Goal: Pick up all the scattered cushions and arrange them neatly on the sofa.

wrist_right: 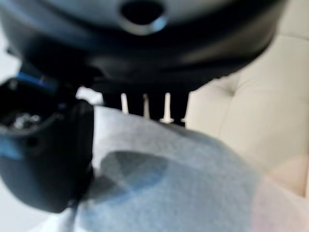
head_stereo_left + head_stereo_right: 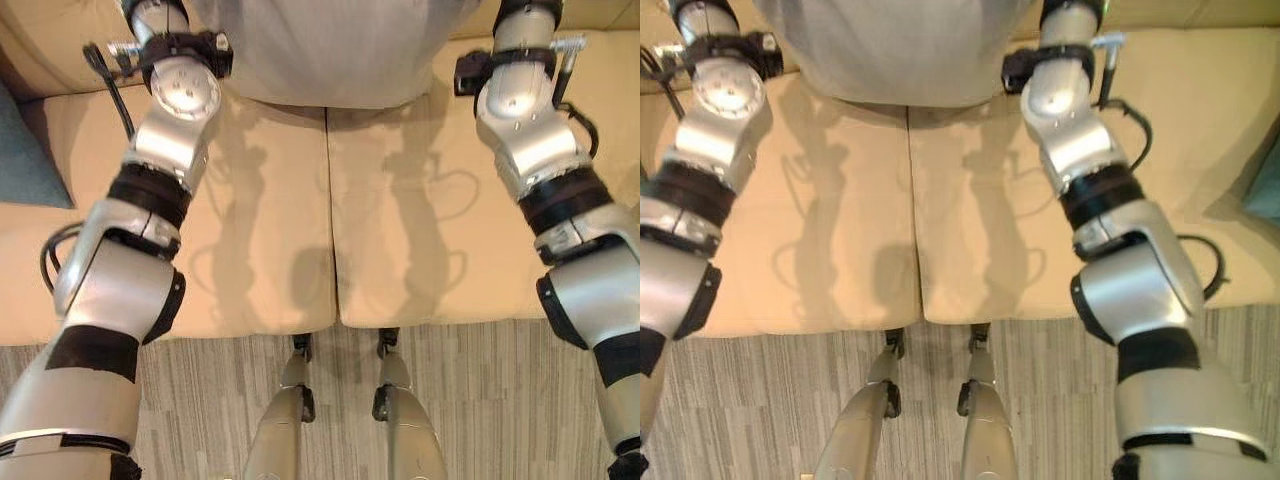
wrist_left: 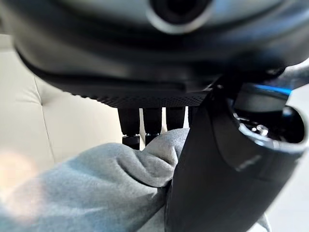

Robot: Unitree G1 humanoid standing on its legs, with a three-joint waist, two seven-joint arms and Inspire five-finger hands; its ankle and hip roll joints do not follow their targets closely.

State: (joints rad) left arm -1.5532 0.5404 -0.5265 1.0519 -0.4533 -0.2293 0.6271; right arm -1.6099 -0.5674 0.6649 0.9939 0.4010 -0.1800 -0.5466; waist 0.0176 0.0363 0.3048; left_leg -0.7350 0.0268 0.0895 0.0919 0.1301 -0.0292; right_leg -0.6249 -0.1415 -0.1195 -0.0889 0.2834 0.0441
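Beige sofa [image 2: 420, 240], grey cushion [image 2: 330, 50] (both hands [image 3: 212, 159] [image 1: 43, 159] pinching)

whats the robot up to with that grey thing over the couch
The robot is holding a grey cushion between both hands over the beige sofa. The left hand has its thumb pressed against one side of the cushion with the fingers behind it; the right hand grips the other side the same way. The cushion sits up near the sofa's backrest, so it looks like it is being placed there. A teal cushion lies at the sofa's left edge.
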